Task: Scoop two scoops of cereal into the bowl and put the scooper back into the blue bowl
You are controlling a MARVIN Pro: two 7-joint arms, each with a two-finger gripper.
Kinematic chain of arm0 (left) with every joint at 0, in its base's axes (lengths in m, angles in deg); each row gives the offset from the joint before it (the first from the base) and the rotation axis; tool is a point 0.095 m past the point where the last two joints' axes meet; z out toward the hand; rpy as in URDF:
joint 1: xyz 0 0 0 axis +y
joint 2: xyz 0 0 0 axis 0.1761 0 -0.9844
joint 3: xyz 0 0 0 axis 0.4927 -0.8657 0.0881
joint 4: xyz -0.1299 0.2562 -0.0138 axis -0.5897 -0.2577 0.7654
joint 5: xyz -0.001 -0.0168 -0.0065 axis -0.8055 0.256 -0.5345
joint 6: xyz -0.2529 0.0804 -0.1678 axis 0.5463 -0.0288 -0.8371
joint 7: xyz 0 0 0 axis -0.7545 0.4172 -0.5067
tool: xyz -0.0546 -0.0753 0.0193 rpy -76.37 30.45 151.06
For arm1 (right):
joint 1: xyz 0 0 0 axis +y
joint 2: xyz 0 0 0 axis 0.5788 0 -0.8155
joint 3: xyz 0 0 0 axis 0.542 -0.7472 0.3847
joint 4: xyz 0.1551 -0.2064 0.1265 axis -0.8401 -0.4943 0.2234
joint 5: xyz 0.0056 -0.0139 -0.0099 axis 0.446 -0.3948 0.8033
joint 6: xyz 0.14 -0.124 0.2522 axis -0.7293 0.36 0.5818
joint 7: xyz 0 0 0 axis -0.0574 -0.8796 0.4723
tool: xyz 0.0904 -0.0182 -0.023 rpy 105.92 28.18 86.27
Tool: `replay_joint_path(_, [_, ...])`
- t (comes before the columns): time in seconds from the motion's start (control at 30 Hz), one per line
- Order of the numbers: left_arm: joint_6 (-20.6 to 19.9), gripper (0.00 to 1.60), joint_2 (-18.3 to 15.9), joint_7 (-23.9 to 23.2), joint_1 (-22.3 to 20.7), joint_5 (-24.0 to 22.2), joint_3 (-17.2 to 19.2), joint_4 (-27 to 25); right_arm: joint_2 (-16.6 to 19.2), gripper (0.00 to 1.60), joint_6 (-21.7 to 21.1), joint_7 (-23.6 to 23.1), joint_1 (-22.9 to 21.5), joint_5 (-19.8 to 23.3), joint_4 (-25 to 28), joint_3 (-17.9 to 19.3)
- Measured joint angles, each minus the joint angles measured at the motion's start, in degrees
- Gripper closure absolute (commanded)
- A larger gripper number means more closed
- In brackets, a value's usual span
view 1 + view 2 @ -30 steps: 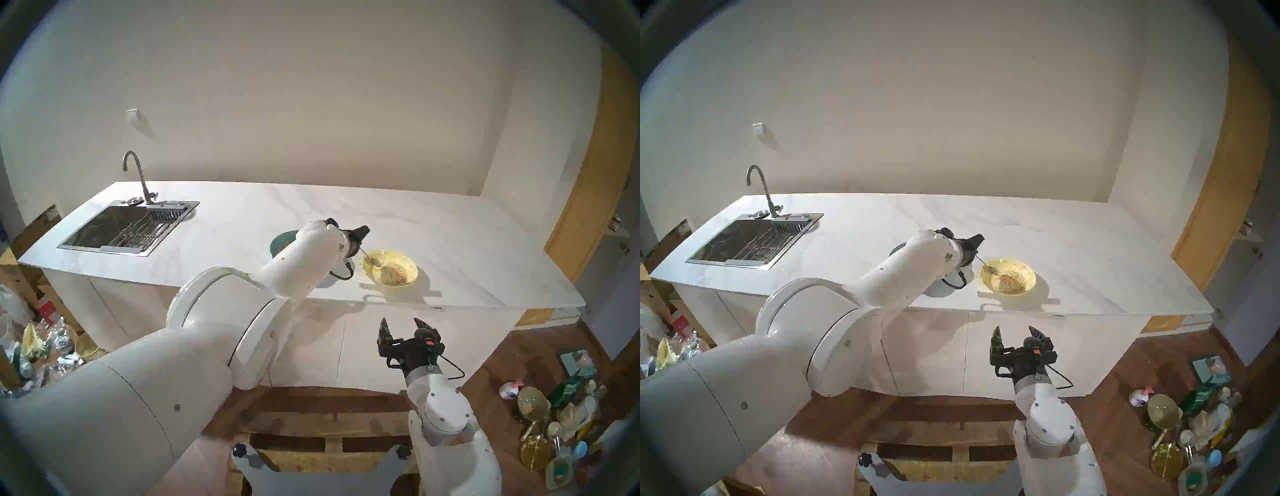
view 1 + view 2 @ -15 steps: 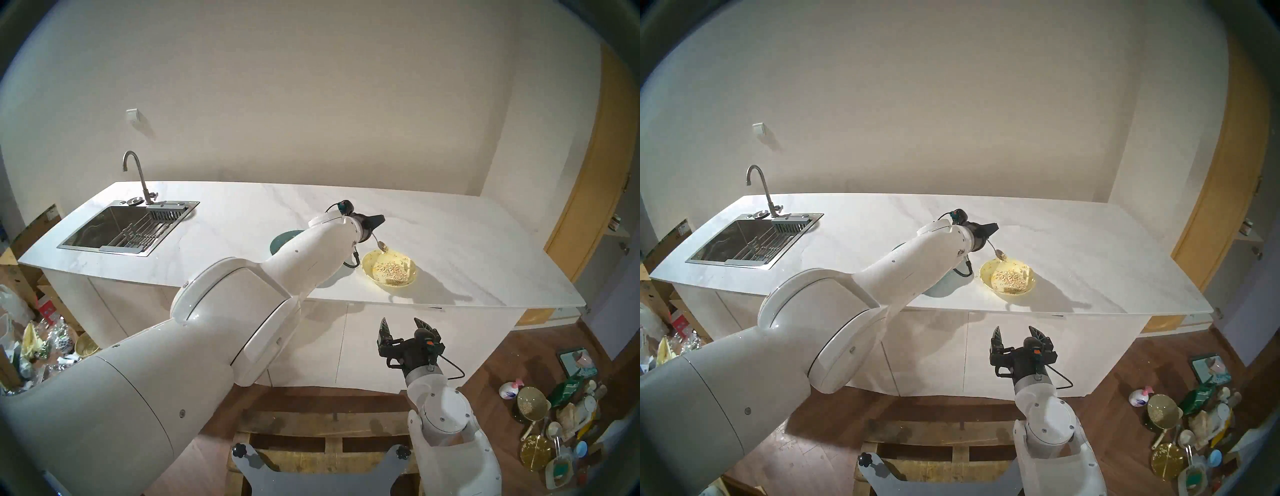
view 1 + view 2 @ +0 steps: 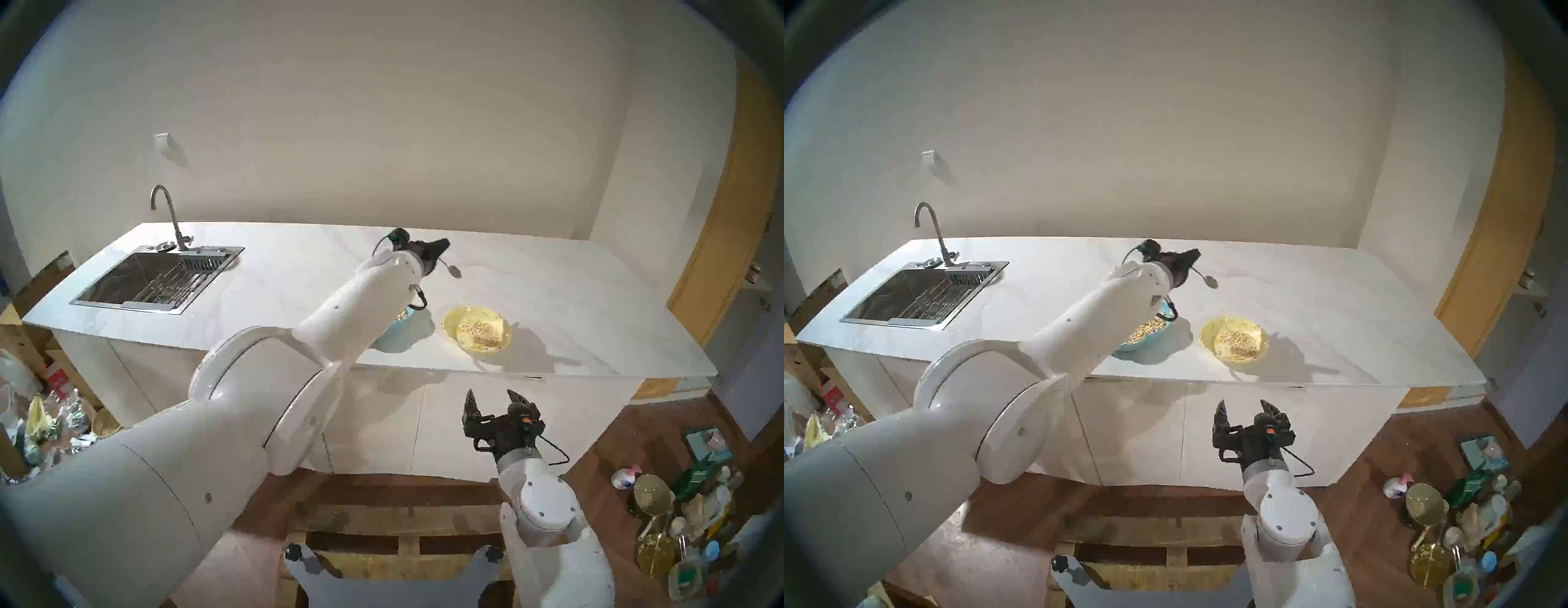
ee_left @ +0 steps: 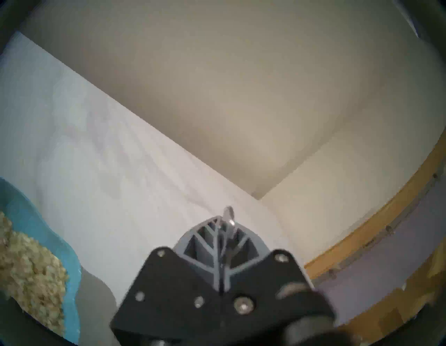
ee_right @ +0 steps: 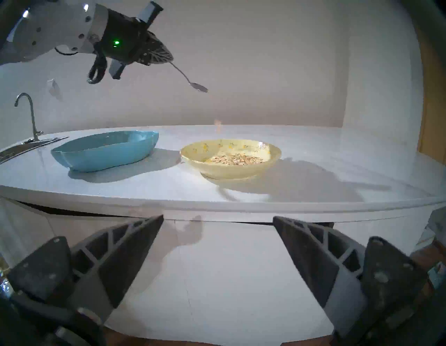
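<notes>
My left gripper (image 3: pixel 442 245) is shut on the handle of the scooper (image 3: pixel 455 271), a slim silver spoon held high above the counter. Its head (image 5: pixel 199 86) looks empty and hangs over the gap between the two bowls. The pale-yellow bowl (image 3: pixel 449 322) holds a flat heap of cereal (image 3: pixel 479 331). To its left, the blue bowl (image 3: pixel 1144 342) holds more cereal (image 3: pixel 1147 328) and is partly hidden by my left forearm. My right gripper (image 3: pixel 491 397) is open and empty, below the counter's front edge.
A steel sink (image 3: pixel 157 278) with a faucet (image 3: pixel 167 212) is set in the counter's left end. The white counter (image 3: pixel 572 318) ends at a front edge near the bowls. Clutter lies on the floor at the right (image 3: pixel 687 509) and the left (image 3: pixel 46 420).
The spoon was down in the yellow bowl, then lifted with cereal on it. Now it is higher and further back, looking empty. My left forearm swung left, uncovering part of the blue bowl.
</notes>
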Motion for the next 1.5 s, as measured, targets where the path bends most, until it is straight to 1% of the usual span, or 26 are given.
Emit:
replay_joint_path(0.1, [0.32, 1.60, -3.44, 0.59, 3.09, -0.15, 0.84, -5.77, 0.00, 0.00, 0.00, 0.00, -0.01, 0.00, -0.01, 0.00])
replay_joint_path(0.23, [0.38, 1.60, -6.88, 1.64, 6.55, -0.33, 1.76, -11.74, 0.00, 0.00, 0.00, 0.00, -0.01, 0.00, -0.02, 0.00])
replay_joint_path(0.27, [0.34, 1.60, -8.77, 2.51, 8.60, -0.55, 2.42, -15.13, 0.00, 0.00, 0.00, 0.00, -0.01, 0.00, -0.02, 0.00])
replay_joint_path(0.33, [0.31, 1.60, -9.92, 2.94, 9.69, -0.66, 2.69, -17.00, 0.00, 0.00, 0.00, 0.00, -0.01, 0.00, -0.01, 0.00])
replay_joint_path(0.37, [0.01, 1.60, -11.06, 4.14, 10.79, -0.86, 3.19, -18.97, 0.00, 0.00, 0.00, 0.00, -0.01, 0.00, -0.01, 0.00])
replay_joint_path(0.4, [-0.30, 1.60, -12.57, 6.31, 12.32, -1.10, 3.77, -21.75, 0.00, 0.00, 0.00, 0.00, -0.01, 0.00, -0.01, 0.00])
replay_joint_path(0.47, [-0.67, 1.60, -13.98, 8.51, 13.93, -1.35, 4.66, -24.56, 0.00, 0.00, 0.00, 0.00, -0.01, 0.00, -0.01, 0.00])
replay_joint_path(0.53, [-1.33, 1.60, -16.78, 10.28, 16.56, -1.95, 5.47, -29.07, 0.00, 0.00, 0.00, 0.00, 0.01, 0.00, 0.01, 0.00])
replay_joint_path(0.67, [-2.99, 1.60, -20.57, 13.83, 20.48, -3.35, 6.72, -36.02, 0.00, 0.00, 0.00, 0.00, 0.02, 0.00, 0.03, 0.00])
replay_joint_path(0.73, [-3.73, 1.60, -21.72, 15.24, 22.19, -4.19, 7.52, -39.04, -0.01, 0.00, 0.00, 0.00, 0.02, 0.00, 0.05, 0.00])
replay_joint_path(0.83, [-4.74, 1.60, -23.15, 18.54, 25.11, -5.53, 8.60, -44.05, -0.01, 0.00, 0.00, 0.00, 0.03, 0.00, 0.06, 0.00])
replay_joint_path(0.93, [-5.16, 1.60, -23.07, 19.13, 26.33, -6.36, 8.87, -43.56, -0.01, 0.00, 0.00, 0.00, 0.04, 0.00, 0.07, 0.00])
replay_joint_path(1.03, [-5.27, 1.60, -22.87, 19.18, 26.30, -6.76, 8.93, -42.49, -0.01, 0.00, 0.00, 0.00, 0.04, 0.00, 0.06, 0.00])
replay_joint_path(1.23, [-5.09, 1.60, -22.38, 18.86, 25.63, -7.01, 8.89, -40.40, -0.01, 0.00, 0.00, 0.00, 0.04, 0.00, 0.07, 0.00])
replay_joint_path(1.5, [-4.40, 1.60, -21.56, 17.63, 24.14, -6.99, 8.68, -35.95, -0.01, 0.00, 0.00, 0.00, 0.03, 0.00, 0.05, 0.00])
